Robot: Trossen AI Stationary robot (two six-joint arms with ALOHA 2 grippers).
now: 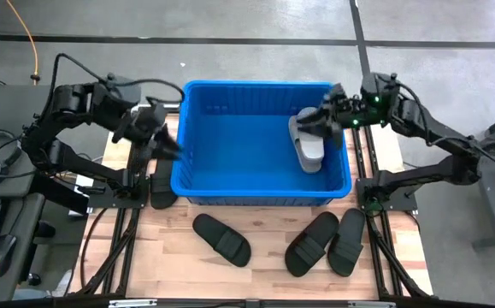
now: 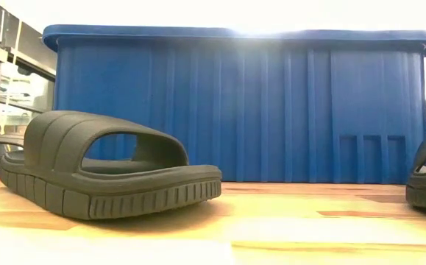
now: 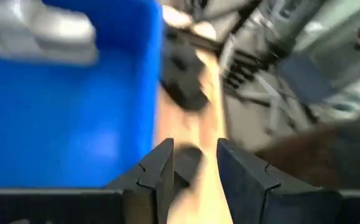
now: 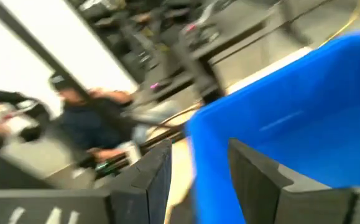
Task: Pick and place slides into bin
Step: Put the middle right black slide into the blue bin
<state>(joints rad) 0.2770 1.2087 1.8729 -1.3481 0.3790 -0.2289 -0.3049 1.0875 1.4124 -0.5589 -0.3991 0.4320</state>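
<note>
The blue bin (image 1: 230, 184) stands mid-table; the low view shows its near wall (image 2: 242, 110). A light grey slide (image 1: 307, 147) lies inside it by the right wall. My right gripper (image 1: 320, 120) hovers open and empty over the bin's right side, high above the grey slide; in its wrist view (image 4: 198, 168) the fingers straddle the bin's rim (image 4: 195, 134) without holding anything. My left gripper (image 1: 170, 145) is open and empty outside the bin's left wall, above a black slide (image 1: 162, 186) lying on the table; another black slide shows between its fingers (image 3: 189, 163).
Three black slides lie on the wooden table in front of the bin (image 1: 221, 239) (image 1: 311, 244) (image 1: 347, 242); one fills the low view's foreground (image 2: 102, 173). A person (image 4: 86, 124) sits beyond the table. Metal frame rails run along both table sides.
</note>
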